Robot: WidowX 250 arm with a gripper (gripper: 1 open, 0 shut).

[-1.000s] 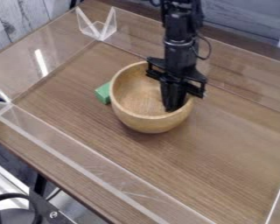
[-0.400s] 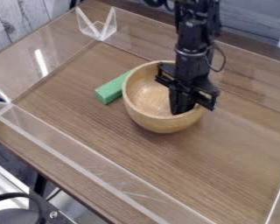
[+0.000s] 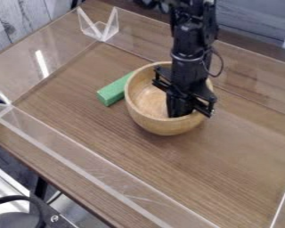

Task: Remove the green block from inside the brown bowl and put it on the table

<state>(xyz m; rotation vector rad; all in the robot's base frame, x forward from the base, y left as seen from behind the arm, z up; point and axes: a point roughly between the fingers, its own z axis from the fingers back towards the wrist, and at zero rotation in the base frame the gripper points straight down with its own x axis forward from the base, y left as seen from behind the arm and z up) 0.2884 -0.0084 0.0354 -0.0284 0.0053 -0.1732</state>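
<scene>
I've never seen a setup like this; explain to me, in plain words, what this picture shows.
You are looking through one camera, set above and to one side of a table. The machine is a single black robot arm, reaching in from the top of the picture. Its working end is a pincer, which is down inside the round, light-brown wooden bowl, near the right-hand rim as pictured. The pincer's tips are hard to make out, so I cannot say for certain whether it grips the bowl.

The bowl is on the brown wood-grain table. Beside the bowl, on its left in the picture, lies a small bright green oblong block, outside the bowl.
</scene>
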